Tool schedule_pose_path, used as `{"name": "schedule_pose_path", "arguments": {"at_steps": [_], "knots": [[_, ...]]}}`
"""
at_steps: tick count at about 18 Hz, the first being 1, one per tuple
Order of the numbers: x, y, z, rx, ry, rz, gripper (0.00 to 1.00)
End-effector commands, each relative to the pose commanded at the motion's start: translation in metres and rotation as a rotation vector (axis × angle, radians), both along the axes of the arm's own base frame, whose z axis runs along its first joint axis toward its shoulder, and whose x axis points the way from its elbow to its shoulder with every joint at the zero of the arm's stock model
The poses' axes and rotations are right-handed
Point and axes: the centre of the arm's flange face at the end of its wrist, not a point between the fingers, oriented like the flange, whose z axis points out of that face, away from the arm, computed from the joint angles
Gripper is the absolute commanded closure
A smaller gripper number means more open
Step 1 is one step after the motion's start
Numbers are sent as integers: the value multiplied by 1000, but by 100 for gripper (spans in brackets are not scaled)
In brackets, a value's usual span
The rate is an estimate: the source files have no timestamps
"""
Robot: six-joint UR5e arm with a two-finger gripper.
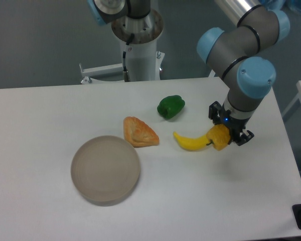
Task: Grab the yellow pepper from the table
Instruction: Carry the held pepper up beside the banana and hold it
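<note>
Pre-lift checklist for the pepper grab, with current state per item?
1. End effector is at the yellow pepper: ok.
2. Fingers closed firmly on the pepper: cannot tell, they are partly hidden.
3. Pepper already off the table: cannot tell from this one view.
4. Banana clear of the pepper: cannot tell, its tip overlaps the pepper in the view.
5. Green pepper, pastry and round disc out of the lift path: ok, all lie apart to the side.
</note>
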Motion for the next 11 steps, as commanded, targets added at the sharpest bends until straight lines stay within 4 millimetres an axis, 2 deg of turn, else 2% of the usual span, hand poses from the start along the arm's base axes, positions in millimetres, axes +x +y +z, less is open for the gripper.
{"name": "schedule_pose_path", "arguments": {"at_steps": [11], "knots": [[-1, 5, -3, 17, -9, -46, 83]]}}
